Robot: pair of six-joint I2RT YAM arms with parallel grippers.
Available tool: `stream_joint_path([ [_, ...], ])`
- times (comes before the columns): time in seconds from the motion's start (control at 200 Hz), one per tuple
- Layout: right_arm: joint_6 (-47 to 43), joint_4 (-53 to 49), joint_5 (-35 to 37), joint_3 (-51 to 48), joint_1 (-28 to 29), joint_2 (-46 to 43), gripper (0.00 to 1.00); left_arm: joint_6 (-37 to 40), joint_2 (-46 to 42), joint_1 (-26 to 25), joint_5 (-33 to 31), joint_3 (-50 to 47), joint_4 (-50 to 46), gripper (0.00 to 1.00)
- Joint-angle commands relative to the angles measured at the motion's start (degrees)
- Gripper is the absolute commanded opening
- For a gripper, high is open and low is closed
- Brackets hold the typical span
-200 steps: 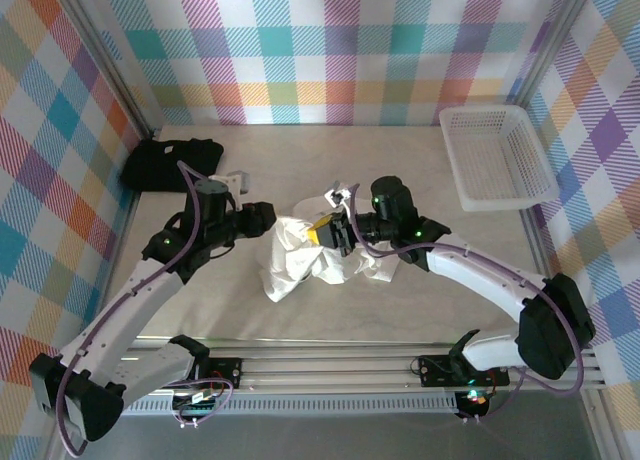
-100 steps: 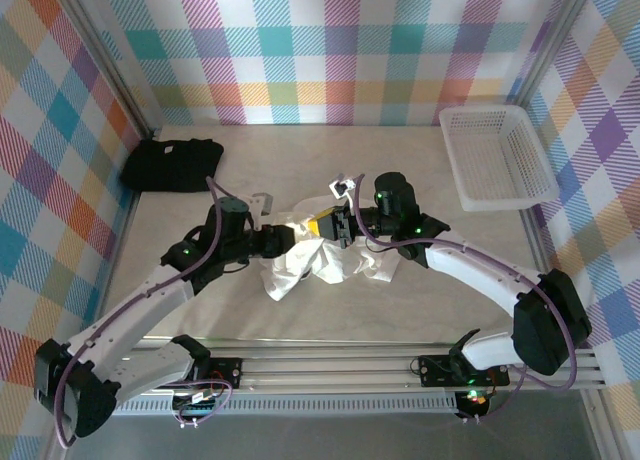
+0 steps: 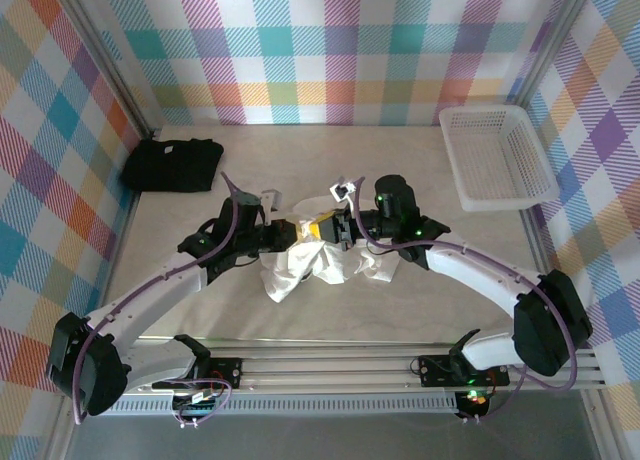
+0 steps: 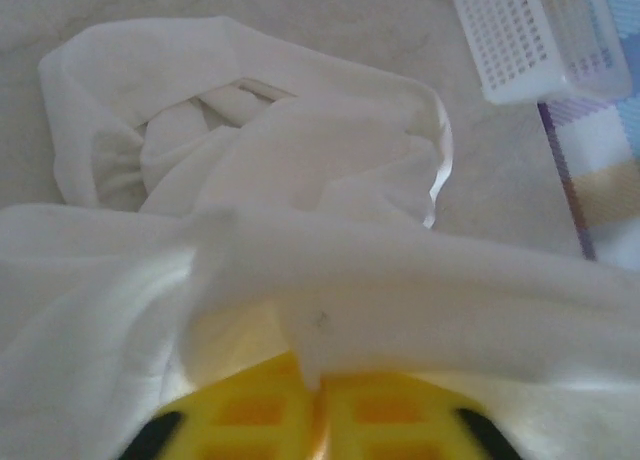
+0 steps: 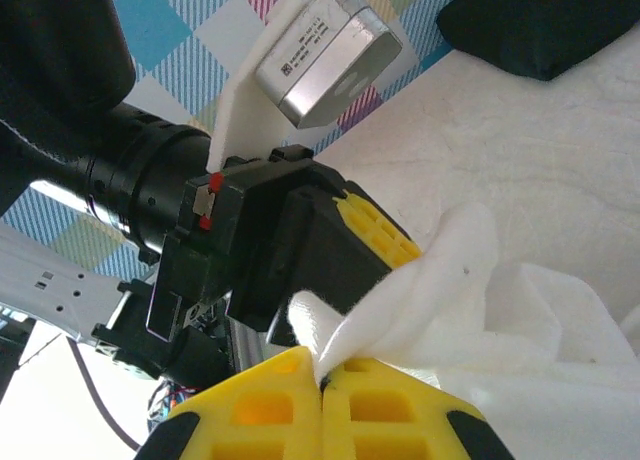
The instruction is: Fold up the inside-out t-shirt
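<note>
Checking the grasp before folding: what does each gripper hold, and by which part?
Both hold the crumpled white cotton t-shirt: left gripper and right gripper each pinch a fold of cloth. Hem or sleeve cannot be told.

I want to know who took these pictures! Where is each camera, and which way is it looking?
Top external: above and behind, looking down at the table; left arm and right arm show.
Left wrist: on the left arm, facing over the t-shirt toward the basket; left gripper shows.
Right wrist: on the right arm, facing the left gripper; right gripper shows.
Both wrist views share the t-shirt.
</note>
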Motion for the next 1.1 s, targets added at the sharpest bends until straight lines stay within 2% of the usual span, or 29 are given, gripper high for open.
stream_joint_path([
  [0.0,-6.39,-3.81,2.24,-0.5,-0.51,-4.46,0.0,0.75,-2.0,0.81,2.16,3.07,2.44,0.0],
  [0.12,-13.16,-9.98,7.19,-1.14,-1.31,-8.03,0.0,-2.19,-7.06,4.62,10.94,2.77,4.17,0.0],
  [0.26,-18.55,-14.25,8.91,-1.13,-1.35,-9.5,0.01,-8.57,-10.71,9.16,23.31,3.21,6.36,0.0],
  [0.385,-19.79,-14.06,8.06,-1.9,-1.33,-9.69,0.02,-11.42,-11.13,11.31,30.39,4.81,5.86,0.0],
  [0.465,-19.76,-13.28,6.64,-2.36,-1.34,-9.47,0.03,-10.62,-10.89,12.06,32.25,6.1,3.63,0.0],
  [0.62,-19.45,-13.27,6.14,-2.89,-1.33,-9.64,0.03,-4.64,-11.41,13.61,29.02,9.09,-5.98,0.0],
  [0.785,-15.74,-7.98,0.38,-4.36,-2.07,-11.34,0.01,0.93,-12.1,13.71,14.04,10.77,-15.94,0.0],
  [0.835,-14.42,-6.2,-0.66,-4.52,-2.13,-11.32,0.0,1.73,-11.84,13.66,11.28,10.61,-17.0,0.0],
  [0.985,-7.12,1.9,-6.18,-4.32,-2.04,-7.38,0.0,2.25,-11.54,13.62,8.33,8.66,-16.76,0.0],
  [1.095,-1.78,7.76,-6.66,-3.55,-0.66,-3.46,0.0,2.62,-11.91,13.62,2.79,6.45,-17.84,0.02],
])
